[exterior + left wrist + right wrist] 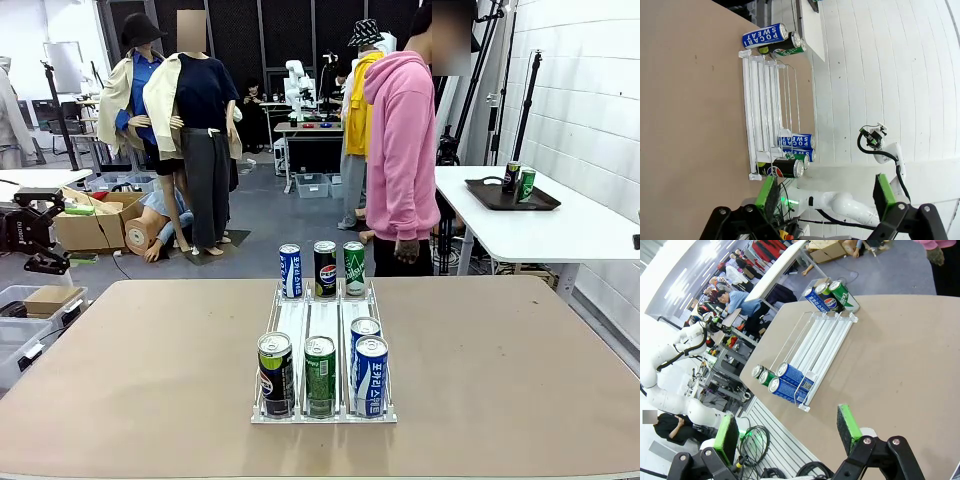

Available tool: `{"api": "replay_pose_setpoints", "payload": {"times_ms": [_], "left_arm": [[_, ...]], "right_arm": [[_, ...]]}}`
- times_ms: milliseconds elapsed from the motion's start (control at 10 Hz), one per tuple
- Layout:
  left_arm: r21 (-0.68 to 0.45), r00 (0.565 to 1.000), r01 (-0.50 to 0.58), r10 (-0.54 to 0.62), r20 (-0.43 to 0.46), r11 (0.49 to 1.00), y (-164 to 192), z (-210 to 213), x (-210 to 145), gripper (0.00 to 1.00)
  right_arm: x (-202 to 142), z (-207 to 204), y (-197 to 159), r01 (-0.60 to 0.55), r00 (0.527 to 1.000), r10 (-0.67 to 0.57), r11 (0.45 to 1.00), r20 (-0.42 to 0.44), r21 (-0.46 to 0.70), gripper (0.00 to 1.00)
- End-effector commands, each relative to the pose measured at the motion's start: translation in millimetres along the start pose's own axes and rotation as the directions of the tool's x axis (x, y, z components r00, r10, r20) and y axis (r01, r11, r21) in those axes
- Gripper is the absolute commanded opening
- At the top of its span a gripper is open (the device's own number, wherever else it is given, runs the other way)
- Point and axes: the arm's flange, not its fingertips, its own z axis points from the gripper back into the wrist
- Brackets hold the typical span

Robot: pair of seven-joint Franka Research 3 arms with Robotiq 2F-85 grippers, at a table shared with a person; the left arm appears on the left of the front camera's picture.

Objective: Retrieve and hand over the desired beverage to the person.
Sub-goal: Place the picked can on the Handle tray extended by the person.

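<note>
A clear rack stands mid-table with cans in three lanes. At its far end are a blue can, a black Pepsi can and a green can. At the near end stand a black-and-yellow can, a green can and two blue cans. The person in a pink hoodie stands at the far edge, turned sideways. My left gripper is open, above the table beside the rack. My right gripper is open too, with the rack ahead.
A white side table at the right carries a black tray with two cans. Cardboard boxes and bins sit on the floor at the left. Bare tabletop lies on both sides of the rack.
</note>
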Motion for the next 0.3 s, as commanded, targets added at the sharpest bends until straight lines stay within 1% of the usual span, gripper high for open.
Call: {"api": "replay_pose_setpoints", "payload": {"times_ms": [0,200], "left_arm": [[0.013,1.0,0.006,-0.006,0.004,1.0,-1.7,1.1,-1.4,1.0],[0.013,1.0,0.006,-0.006,0.004,1.0,-1.7,1.1,-1.4,1.0]], "right_arm": [[2.6,-1.4,0.3,-0.008,1.0,0.008,1.0,0.023,0.02,1.0],[2.6,-1.4,0.3,-0.008,1.0,0.008,1.0,0.023,0.02,1.0]]}}
